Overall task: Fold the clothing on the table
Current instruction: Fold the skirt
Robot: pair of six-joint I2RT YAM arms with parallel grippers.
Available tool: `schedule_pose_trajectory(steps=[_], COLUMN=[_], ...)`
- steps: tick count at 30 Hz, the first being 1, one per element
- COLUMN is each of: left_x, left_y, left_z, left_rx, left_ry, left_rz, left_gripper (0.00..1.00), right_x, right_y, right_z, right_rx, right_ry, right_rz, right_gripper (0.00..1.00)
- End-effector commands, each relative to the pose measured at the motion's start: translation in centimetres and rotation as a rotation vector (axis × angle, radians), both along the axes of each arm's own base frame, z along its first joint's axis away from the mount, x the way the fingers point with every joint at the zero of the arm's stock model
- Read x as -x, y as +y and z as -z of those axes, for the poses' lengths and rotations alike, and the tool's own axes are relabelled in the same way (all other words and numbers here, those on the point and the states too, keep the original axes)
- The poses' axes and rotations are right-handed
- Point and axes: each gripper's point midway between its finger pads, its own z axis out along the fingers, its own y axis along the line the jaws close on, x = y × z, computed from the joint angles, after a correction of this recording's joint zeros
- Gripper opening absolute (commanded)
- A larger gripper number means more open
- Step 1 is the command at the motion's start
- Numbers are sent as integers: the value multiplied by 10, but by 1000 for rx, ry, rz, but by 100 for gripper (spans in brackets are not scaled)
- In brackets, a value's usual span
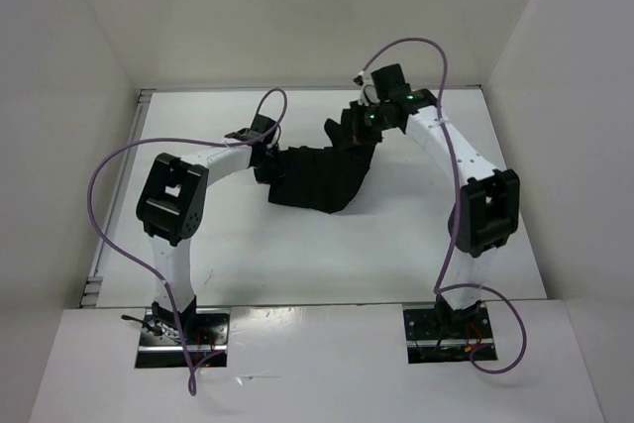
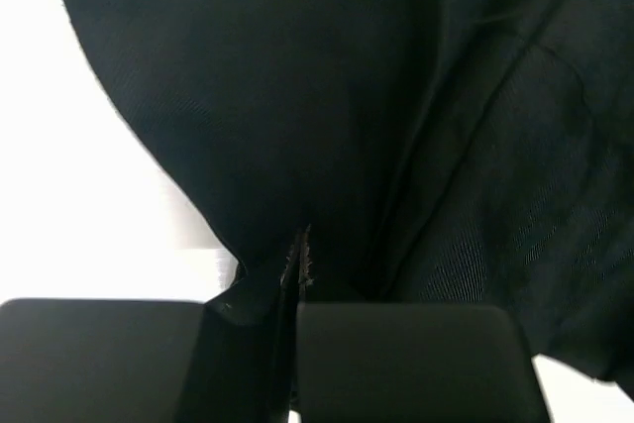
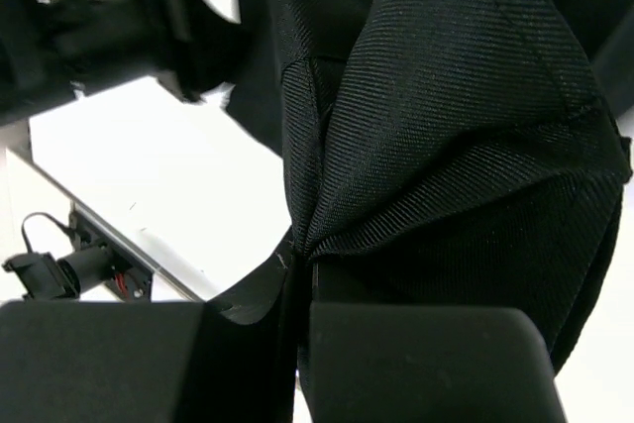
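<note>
Garment (image 1: 317, 177): was bunched, partly lifted off tabletop (image 1: 258, 255); no fold completed.
Left tool (image 2: 297, 269): was clamped on its edge.
Right tool (image 3: 302, 269): was clamped on raised end.
Outstanding: all folding.

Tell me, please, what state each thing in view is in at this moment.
clothing: bunched and creased, not neatly folded, strung between the two claws.
left claw: shut, pinching an edge of the clothing.
right claw: shut, pinching a gathered fold of the clothing.
</note>
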Motion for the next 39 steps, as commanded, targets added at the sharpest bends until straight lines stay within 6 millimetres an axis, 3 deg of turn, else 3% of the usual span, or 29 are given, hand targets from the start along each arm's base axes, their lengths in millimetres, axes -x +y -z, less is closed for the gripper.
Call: schedule_pose_trajectory(steps=[1, 5, 12, 15, 18, 19, 21, 25, 28, 29, 30, 31, 32, 34, 35, 36, 39], left_x=[24, 26, 25, 25, 10, 7, -15, -28, -24, -19, -12, -8, 1, 13, 17, 23, 30], left_y=[-18, -18, -18, -17, 2, 10, 39, 93, 108, 102, 88, 82, 72, 55, 51, 52, 48], left_z=[25, 24, 13, 0, -34, -54, -89, -162, -191, -190, -194, -194, -187, -178, -169, -155, -132], left_rx=[43, 43, 46, 41, 38, 30, -43, -168, -171, -145, -51, 0, 49, 162, 194, 210, 245], left_ry=[92, 93, 73, 56, -6, -42, -144, -302, -359, -352, -343, -341, -324, -295, -269, -249, -202], left_rz=[51, 51, 60, 81, 36, 26, -47, -150, -166, -135, -78, -38, 0, 57, 50, 41, 26], left_gripper=[0, 0, 0, 0, 0, 0, 1, 5, 9, 14, 19, 37, 45, 53, 66, 73, 83], right_x=[-3, 4, 4, -1, -5, -7, -8, -3, -5, -3, -2, 0, 0, -1, -3, -1, 2], right_y=[47, 84, 128, 142, 154, 157, 163, 158, 139, 133, 128, 123, 114, 98, 92, 91, 76], right_z=[0, 13, 42, 41, 11, -4, -48, -116, -123, -115, -119, -114, -100, -92, -93, -90, -87], right_rx=[-18, -12, -37, -98, -194, -226, -313, -375, -292, -256, -248, -230, -211, -194, -195, -192, -183], right_ry=[-27, -2, 24, 21, -42, -77, -171, -320, -351, -332, -347, -337, -308, -298, -306, -300, -292], right_rz=[-108, -168, -202, -223, -233, -236, -244, -246, -178, -163, -145, -131, -116, -84, -71, -70, -46], right_gripper=[0, 0, 2, 45, 54, 54, 56, 58, 63, 63, 63, 63, 63, 63, 63, 63, 63])
